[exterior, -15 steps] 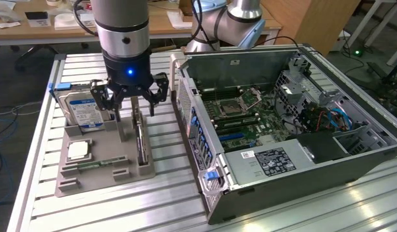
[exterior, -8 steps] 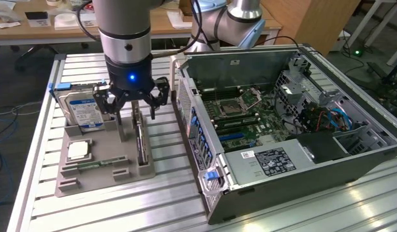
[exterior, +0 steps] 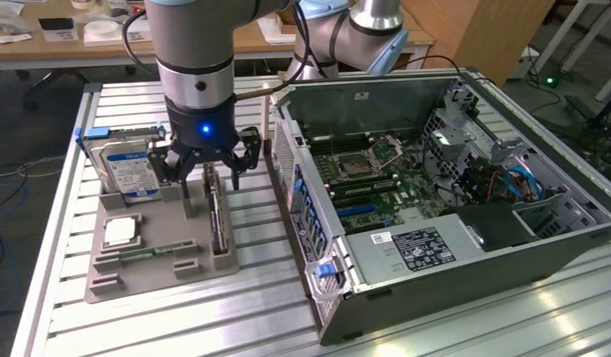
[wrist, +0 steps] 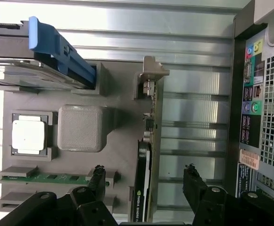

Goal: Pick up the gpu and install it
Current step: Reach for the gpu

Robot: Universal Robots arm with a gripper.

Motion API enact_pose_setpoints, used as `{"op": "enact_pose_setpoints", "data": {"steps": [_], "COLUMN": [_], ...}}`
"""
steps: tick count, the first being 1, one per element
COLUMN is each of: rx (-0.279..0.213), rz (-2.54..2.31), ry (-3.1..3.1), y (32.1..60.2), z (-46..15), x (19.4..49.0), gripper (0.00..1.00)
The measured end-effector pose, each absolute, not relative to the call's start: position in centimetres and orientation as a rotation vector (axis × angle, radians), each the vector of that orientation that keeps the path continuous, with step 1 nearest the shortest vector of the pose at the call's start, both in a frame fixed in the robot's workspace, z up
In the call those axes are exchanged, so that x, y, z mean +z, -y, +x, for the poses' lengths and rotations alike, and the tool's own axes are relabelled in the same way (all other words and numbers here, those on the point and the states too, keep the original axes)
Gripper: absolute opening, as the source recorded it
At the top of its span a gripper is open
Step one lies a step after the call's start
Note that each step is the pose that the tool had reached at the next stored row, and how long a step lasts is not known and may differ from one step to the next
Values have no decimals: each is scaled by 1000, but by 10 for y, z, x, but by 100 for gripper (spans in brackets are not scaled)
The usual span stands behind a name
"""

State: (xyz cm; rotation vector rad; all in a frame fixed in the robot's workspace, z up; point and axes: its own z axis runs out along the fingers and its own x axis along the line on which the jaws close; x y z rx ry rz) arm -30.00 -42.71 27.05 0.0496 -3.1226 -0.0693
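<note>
The gpu (exterior: 218, 223) stands on edge in a slot of the grey holder (exterior: 147, 286), left of centre in the exterior view, near the open computer case (exterior: 435, 186) on the ribbed tabletop (exterior: 484, 327). The jaws hang just above it, spread wide, one on each side of the card and clear of both faces. A hard drive (exterior: 127, 171), a processor chip (exterior: 120, 230) and a green memory stick (exterior: 147, 254) sit in the same holder, further toward the frame's left.

Behind the aluminium table (exterior: 484, 327) stand wooden desks (exterior: 88, 47) on dark floor (exterior: 28, 126).
</note>
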Motion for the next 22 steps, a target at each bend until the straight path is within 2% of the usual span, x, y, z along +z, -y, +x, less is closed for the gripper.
{"op": "enact_pose_setpoints", "data": {"steps": [16, 22], "rx": [-70, -72], "rz": [50, 50], "ry": [3123, 3122], "y": [427, 427], "z": [-300, -301], "x": [270, 287], "gripper": [76, 76]}}
